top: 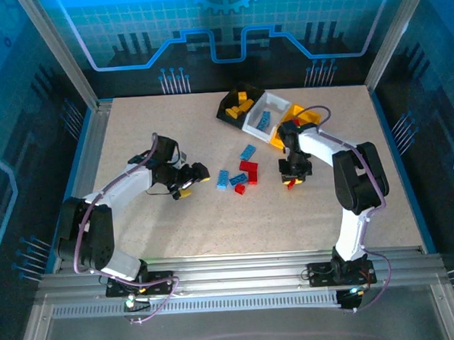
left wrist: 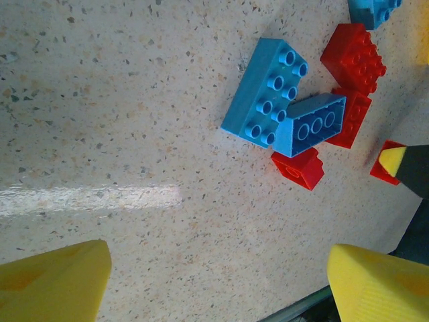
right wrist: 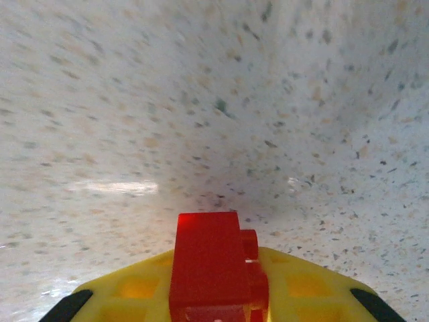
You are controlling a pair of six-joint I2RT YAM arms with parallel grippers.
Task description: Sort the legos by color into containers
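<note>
Clenched in the right gripper [right wrist: 216,288], a red lego [right wrist: 204,261] sits pinched between yellow fingers [right wrist: 134,285] just above the speckled table [right wrist: 201,100]. Seen from overhead, that gripper hangs over the board to the right of the loose legos [top: 248,167], near the yellow bin [top: 311,115] that ends the row of three containers at the far side. On the other side of the pile the left gripper [top: 188,186] hovers over bare table, its jaws spread wide and holding nothing. Its wrist camera shows its own yellow fingertips [left wrist: 57,282] well apart, with a cluster of pieces beyond them: a long blue brick [left wrist: 265,94] touching a shorter blue brick [left wrist: 310,125], with red bricks [left wrist: 353,57] pressed against and beside the pair. In the row of containers, the black bin [top: 225,113] on the left holds yellow bricks [top: 242,102]. The white bin [top: 280,102] in the middle holds a blue piece [top: 264,121]. Part of the yellow bin is hidden behind the right arm [top: 325,146], so its contents cannot be told
</note>
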